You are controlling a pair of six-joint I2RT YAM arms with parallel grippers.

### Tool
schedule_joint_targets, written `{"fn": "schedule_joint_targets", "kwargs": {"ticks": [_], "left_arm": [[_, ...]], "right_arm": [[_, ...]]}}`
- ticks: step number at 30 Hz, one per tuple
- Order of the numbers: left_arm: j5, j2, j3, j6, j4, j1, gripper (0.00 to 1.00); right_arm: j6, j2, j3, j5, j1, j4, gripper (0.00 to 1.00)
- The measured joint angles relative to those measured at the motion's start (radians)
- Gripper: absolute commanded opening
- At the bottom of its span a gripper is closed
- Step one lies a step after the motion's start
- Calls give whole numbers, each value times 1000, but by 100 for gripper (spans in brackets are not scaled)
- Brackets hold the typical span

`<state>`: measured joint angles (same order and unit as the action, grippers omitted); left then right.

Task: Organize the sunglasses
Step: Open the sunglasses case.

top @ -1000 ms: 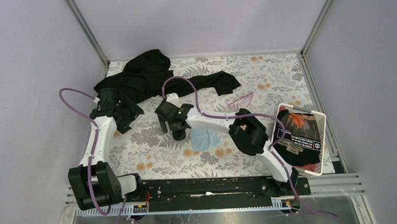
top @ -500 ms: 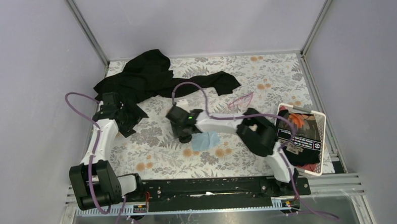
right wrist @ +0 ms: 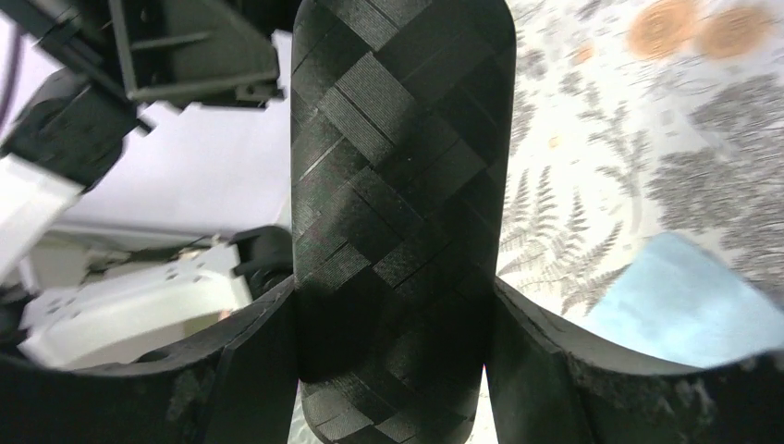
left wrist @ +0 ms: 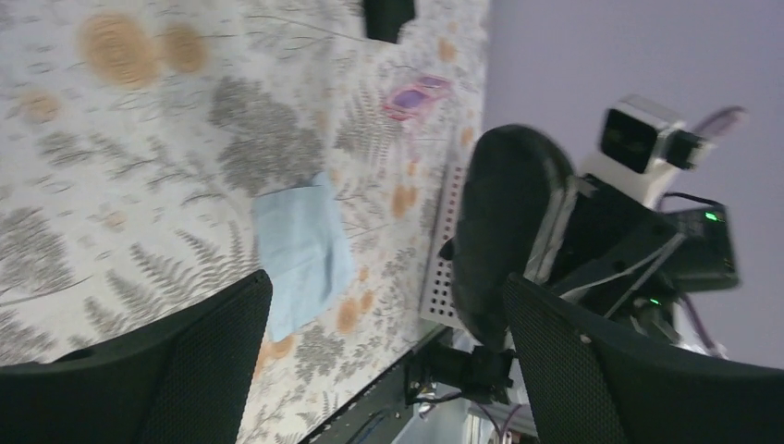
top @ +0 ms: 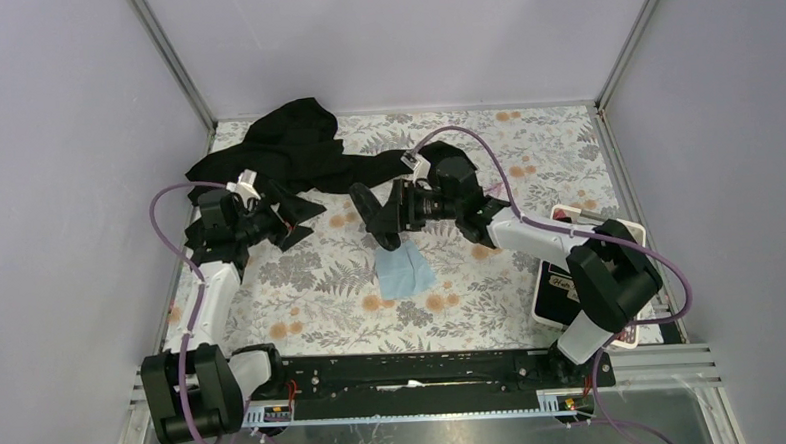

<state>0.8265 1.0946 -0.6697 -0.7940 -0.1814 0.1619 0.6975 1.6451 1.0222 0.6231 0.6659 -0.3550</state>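
Note:
My right gripper (top: 387,214) is shut on the black oval case (top: 371,211) and holds it in the air above the floral table, pointing left. In the right wrist view the woven-pattern case (right wrist: 399,185) stands clamped between my fingers (right wrist: 250,370). My left gripper (top: 287,217) is open and empty and faces the case from the left. In the left wrist view the case is off to the right, by the right finger's tip. The pink-purple sunglasses (left wrist: 416,94) lie on the table beyond. In the top view my right arm hides them.
A light blue cloth (top: 404,274) lies flat below the case and shows in both wrist views (left wrist: 300,250) (right wrist: 684,305). A black garment (top: 296,146) is heaped at the back left. A white perforated basket (top: 625,230) with dark contents stands at the right edge.
My right gripper has risen from the table beside the cloth with the case, swung toward the back and turned to point left. My left gripper has moved right and turned to face it.

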Motion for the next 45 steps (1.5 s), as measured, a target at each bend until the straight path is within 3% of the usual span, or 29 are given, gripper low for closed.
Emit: {"fn": "schedule_joint_targets", "kwargs": {"ticks": [4, 14, 26, 34, 39, 45], "left_arm": [[72, -2, 6, -64, 137, -30, 99], [102, 7, 11, -201, 363, -154, 99], [101, 102, 44, -396, 672, -289, 99], [90, 160, 43, -462, 805, -319, 98], [80, 197, 43, -496, 857, -345, 89], [70, 216, 34, -534, 910, -364, 54]], "right_arm": [[80, -24, -57, 105, -11, -106, 31], [269, -24, -116, 182, -39, -321, 29], [589, 31, -191, 206, -43, -708, 28], [675, 43, -208, 210, -43, -809, 27], [692, 43, -216, 211, -45, -817, 26], [699, 49, -220, 210, -45, -820, 24]]}}
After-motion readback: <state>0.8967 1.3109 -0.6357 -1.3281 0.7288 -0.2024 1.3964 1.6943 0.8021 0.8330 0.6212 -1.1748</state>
